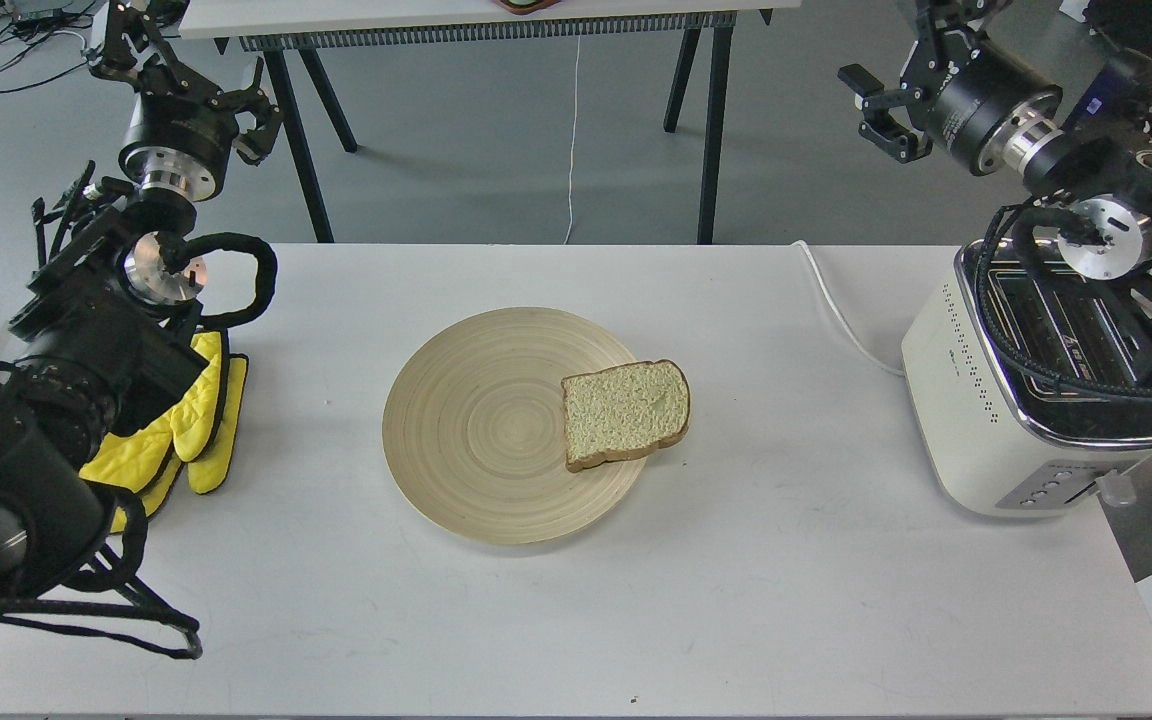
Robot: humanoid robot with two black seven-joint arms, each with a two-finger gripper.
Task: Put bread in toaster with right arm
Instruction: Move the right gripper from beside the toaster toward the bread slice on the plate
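The bread (626, 413) lies flat on the right edge of a round wooden plate (476, 420) at the middle of the white table, its crust overhanging the rim. The cream-white toaster (986, 400) with a chrome top stands at the table's right edge, slots empty. My right gripper (898, 65) is open and empty, held high above and behind the toaster, far from the bread. My left gripper (181, 62) is open and empty, raised at the far left.
Yellow oven mitts (198, 440) lie at the left edge under my left arm. The toaster's white cord (836, 310) runs off the back edge. Black legs of another table (706, 130) stand behind.
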